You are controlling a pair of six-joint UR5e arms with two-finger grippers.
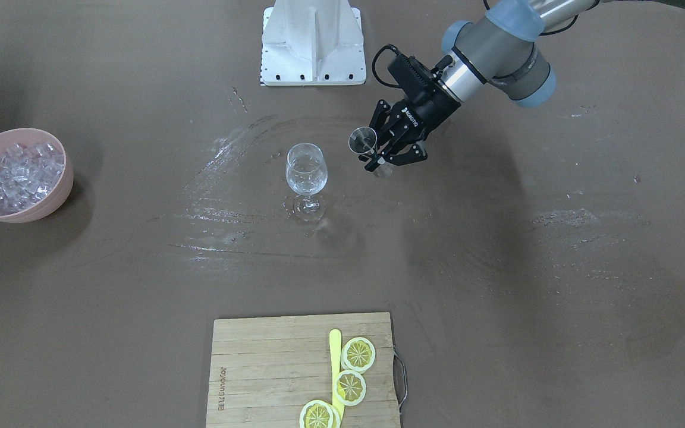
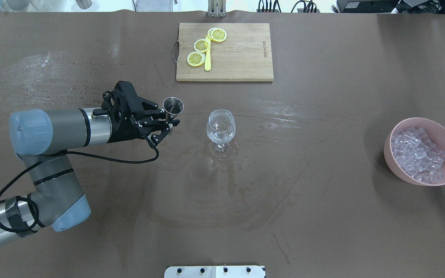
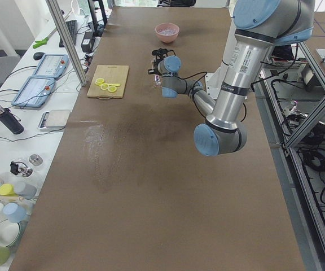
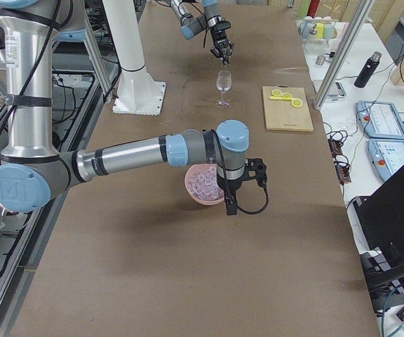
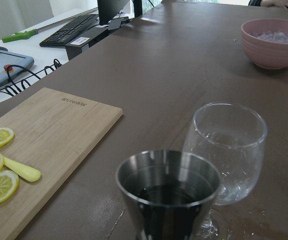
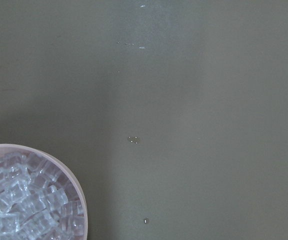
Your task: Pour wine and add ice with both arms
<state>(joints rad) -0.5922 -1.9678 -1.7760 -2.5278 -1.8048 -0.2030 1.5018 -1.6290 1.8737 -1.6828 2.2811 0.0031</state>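
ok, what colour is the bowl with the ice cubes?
Pale pink. The bowl shows best in the overhead exterior view.

You get one clear read: "ROBOTIQ" in white on the left gripper (image 1: 378, 153) body. The board (image 1: 271, 356) at the operators' edge has a burnt-in brand mark along one side, too blurred to spell. The sticker on the left arm (image 3: 238, 73) tube is unreadable.

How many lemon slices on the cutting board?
3 lemon slices in a row on the cutting board: first, second, third. A fourth may hide under the first.
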